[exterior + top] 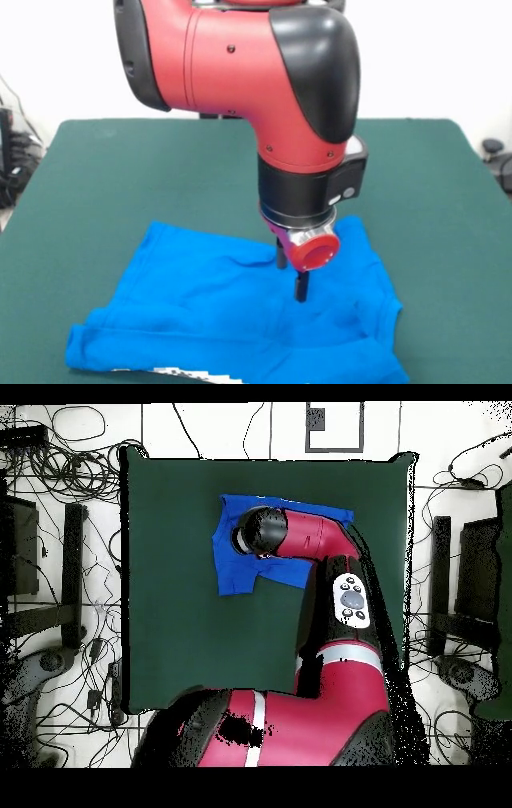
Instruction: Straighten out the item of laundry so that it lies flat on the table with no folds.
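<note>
The shirt (240,312) lies on the bench (96,184), at the edge farthest from the robot's pedestal. It is not flat. One sleeve (364,256) sits just beside the arm's wrist (308,192), and a thick rolled fold (104,344) runs along the shirt's outer edge. A strip of white print (180,373) shows beneath that fold, so the printed side appears to face down or to be tucked under.

The end effector (292,276) stands vertically over the middle of the shirt, at or just above the cloth. Two dark fingers (301,286) are visible below the red disc. They are parted, not closed on cloth, as the front view shows; the overhead view hides them under the wrist.

Recommended procedure for this step, as judged from the layout:
1. Pinch one layer only. A grasp through both layers drags the whole shirt.
2. Prefer a grasp nearer the rolled fold than the shirt's centre.
3. Lift slightly, then draw outward from the shirt's centre to unroll the fold.
4. Keep the pull low, since a high lift risks new creases.
</note>
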Motion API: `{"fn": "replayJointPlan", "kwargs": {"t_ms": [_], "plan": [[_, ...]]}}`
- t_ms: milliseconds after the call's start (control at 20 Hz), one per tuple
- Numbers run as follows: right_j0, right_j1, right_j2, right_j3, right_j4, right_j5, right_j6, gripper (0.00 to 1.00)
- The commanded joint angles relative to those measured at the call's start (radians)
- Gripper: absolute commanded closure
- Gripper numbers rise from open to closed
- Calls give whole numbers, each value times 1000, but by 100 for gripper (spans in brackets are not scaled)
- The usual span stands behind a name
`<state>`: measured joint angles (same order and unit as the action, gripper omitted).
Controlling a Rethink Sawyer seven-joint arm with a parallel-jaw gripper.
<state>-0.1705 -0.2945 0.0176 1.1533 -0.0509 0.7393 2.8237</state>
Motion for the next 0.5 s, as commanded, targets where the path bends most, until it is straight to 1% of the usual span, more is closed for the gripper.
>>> {"fn": "replayJointPlan", "kwargs": {"t_ms": [50, 350, 500], "plan": [[-6, 77, 145, 134, -71, -37, -215, 0], [-12, 91, 158, 157, -103, -99, -185, 0], [8, 125, 140, 136, -134, -132, -162, 0]]}}
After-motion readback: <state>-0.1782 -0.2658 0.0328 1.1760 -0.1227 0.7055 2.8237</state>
